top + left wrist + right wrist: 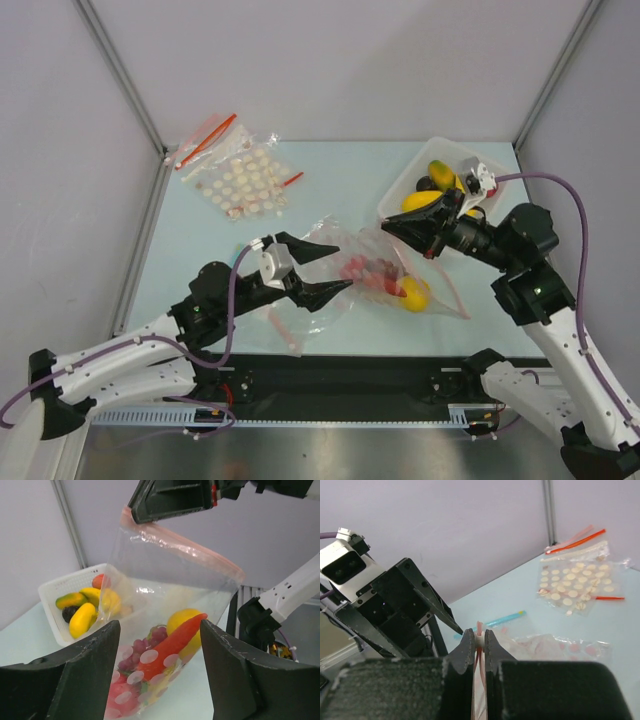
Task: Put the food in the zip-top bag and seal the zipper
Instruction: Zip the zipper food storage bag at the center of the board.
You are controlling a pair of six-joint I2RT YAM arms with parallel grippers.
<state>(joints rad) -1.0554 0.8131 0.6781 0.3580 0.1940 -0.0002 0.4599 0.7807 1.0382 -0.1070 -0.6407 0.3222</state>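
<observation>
The zip-top bag (440,298) sits at the middle of the table (340,170) with food (372,270) in it, a tray (402,184) holding more food stands behind it (towards the right), and dotted bags (240,182) lie at the back left

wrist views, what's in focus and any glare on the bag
left wrist: the bag and chili are sharp, the near left fingers soft and dark, faint sheen on the film, no hard glare; right wrist: the right fingers blur up close, the dotted bags look crisper
</observation>
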